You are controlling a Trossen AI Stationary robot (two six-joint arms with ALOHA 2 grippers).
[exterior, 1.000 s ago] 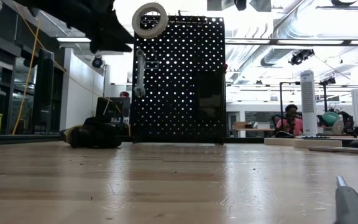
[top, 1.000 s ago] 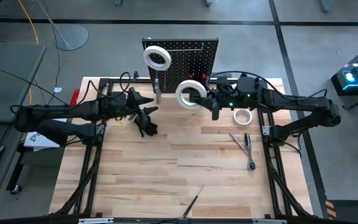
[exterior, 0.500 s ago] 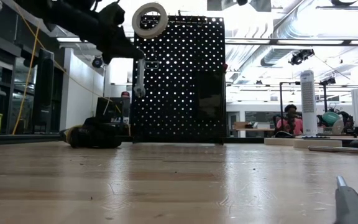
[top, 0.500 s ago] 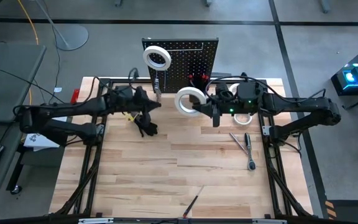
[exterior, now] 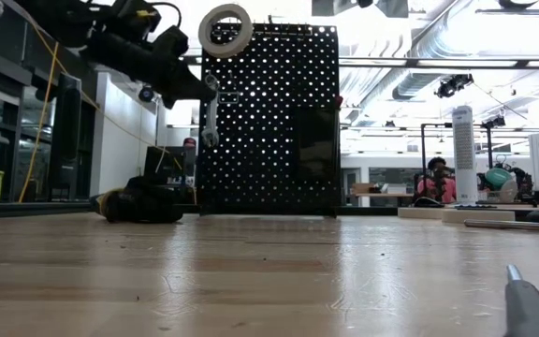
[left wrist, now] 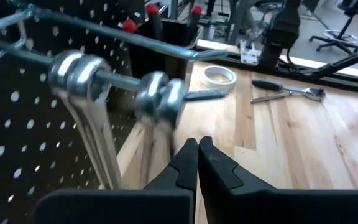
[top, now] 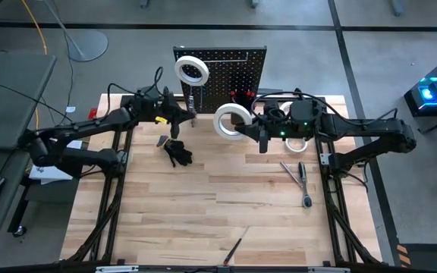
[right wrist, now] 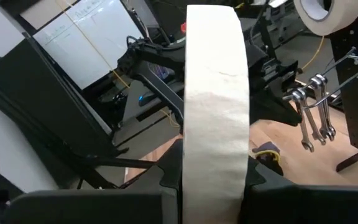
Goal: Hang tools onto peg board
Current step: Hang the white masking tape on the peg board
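1. My left gripper (left wrist: 197, 163) is pinched fully shut and holds nothing; it sits just in front of the silver wrenches (left wrist: 104, 124) hanging on a hook of the peg board (top: 230, 72).
2. My right gripper (top: 258, 129) is clamped on a white tape roll (right wrist: 215, 106), held on edge near the board's front.
3. Another tape roll (top: 192, 70) hangs at the board's top.
4. A third roll (left wrist: 219, 75), a ratchet (top: 305, 189) and a screwdriver (top: 234, 249) lie on the table (top: 203, 212).

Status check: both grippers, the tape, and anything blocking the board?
Left gripper shut, empty, beside hung wrenches. Right gripper shut on tape roll, short of peg board. One tape roll hung. Nothing blocking.
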